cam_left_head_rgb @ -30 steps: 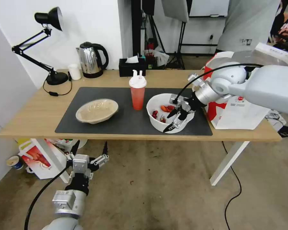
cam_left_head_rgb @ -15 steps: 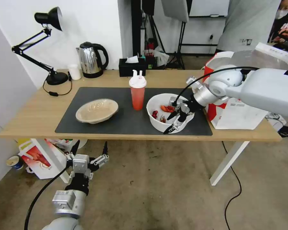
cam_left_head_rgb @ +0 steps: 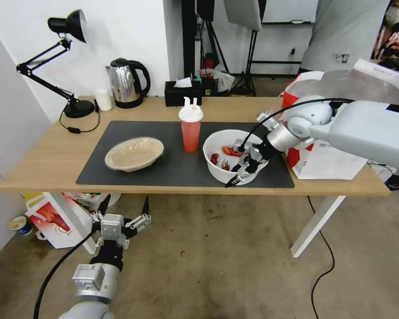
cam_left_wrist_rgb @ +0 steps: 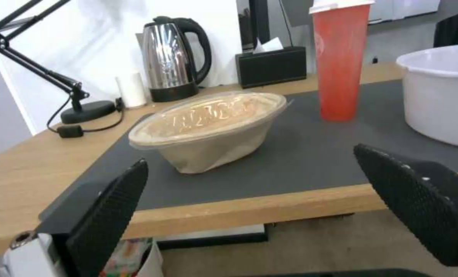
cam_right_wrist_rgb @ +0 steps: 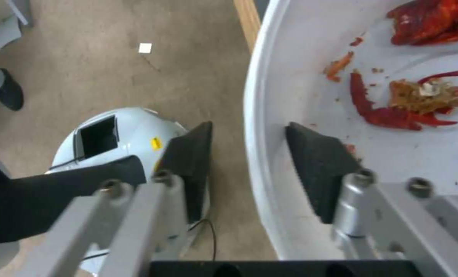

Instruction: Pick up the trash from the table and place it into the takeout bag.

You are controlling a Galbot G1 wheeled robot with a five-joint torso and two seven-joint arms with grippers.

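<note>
On the table [cam_left_head_rgb: 44, 164] a white bowl [cam_left_head_rgb: 217, 168] holds red crayfish shells [cam_right_wrist_rgb: 393, 111]. My right gripper [cam_left_head_rgb: 237, 173] is open astride the bowl's near-right rim [cam_right_wrist_rgb: 257, 115], one pad inside [cam_right_wrist_rgb: 316, 169] and one outside [cam_right_wrist_rgb: 190, 161], with small gaps to the wall. The red cup [cam_left_head_rgb: 191, 133] with white lid stands just left of the bowl. Farther left lies the tan lidded container [cam_left_head_rgb: 134, 153], also in the left wrist view [cam_left_wrist_rgb: 208, 127]. The takeout bag [cam_left_head_rgb: 328, 155] stands open at the table's right end. My left gripper [cam_left_head_rgb: 124, 208] hangs open below the table's front edge.
A dark mat [cam_left_head_rgb: 164, 168] lies under the trash. Along the back stand a desk lamp [cam_left_head_rgb: 71, 106], a small white cup [cam_left_head_rgb: 103, 99], a kettle [cam_left_head_rgb: 126, 84] and a black tissue box [cam_left_head_rgb: 183, 92]. A printed white box [cam_left_head_rgb: 53, 219] sits on the floor under the table.
My right gripper has shifted slightly left and down along the bowl's near rim. The left arm and the items on the table have not moved.
</note>
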